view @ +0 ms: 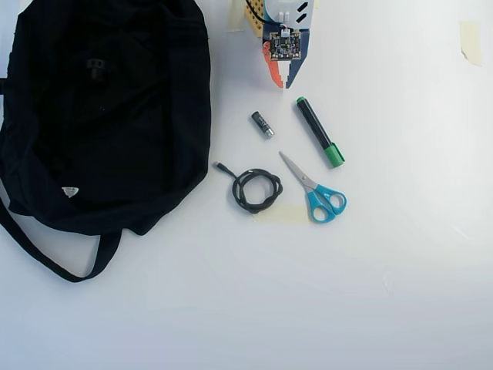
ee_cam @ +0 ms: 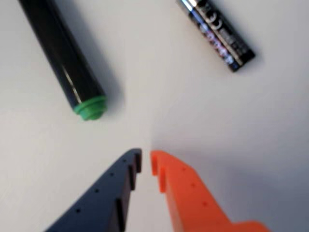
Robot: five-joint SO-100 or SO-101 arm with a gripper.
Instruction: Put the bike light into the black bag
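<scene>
Claw [ee_cam: 146, 162] nearly closed: only a thin slit between the dark blue and orange jaws, nothing in it. In the wrist view it points at bare table [ee_cam: 159, 87], with the tips off the surface as far as I can tell. In the overhead view the claw [view: 283, 81] sits at the top edge, centre, tips pointing down-frame.

Nearest things:
- Battery [view: 263, 124] just below the claw; upper right in the wrist view [ee_cam: 217, 34].
- Marker [view: 320, 132] with green cap, right of the battery; upper left in the wrist view [ee_cam: 63, 58].
- Farther down, a coiled cable [view: 254, 190] and blue-handled scissors [view: 316, 191], with a tape strip [view: 281, 214] under them.
- More tape [view: 471, 38] at the far right.

None of these touch the claw.

Bag [view: 108, 139] fills the left side, well apart from the claw, strap trailing at the bottom left.

Light [view: 95, 68]: a small dark lump with a loop shape is visible within the bag's outline, upper part. Black on black, so I can't tell whether it's inside the opening or just lying on the fabric.

Progress: looks done or almost done. The light is at the bag, the claw is empty and away from it, and no light is among the loose items. If it's only on top, it needs a push inside; otherwise nothing is left.
</scene>
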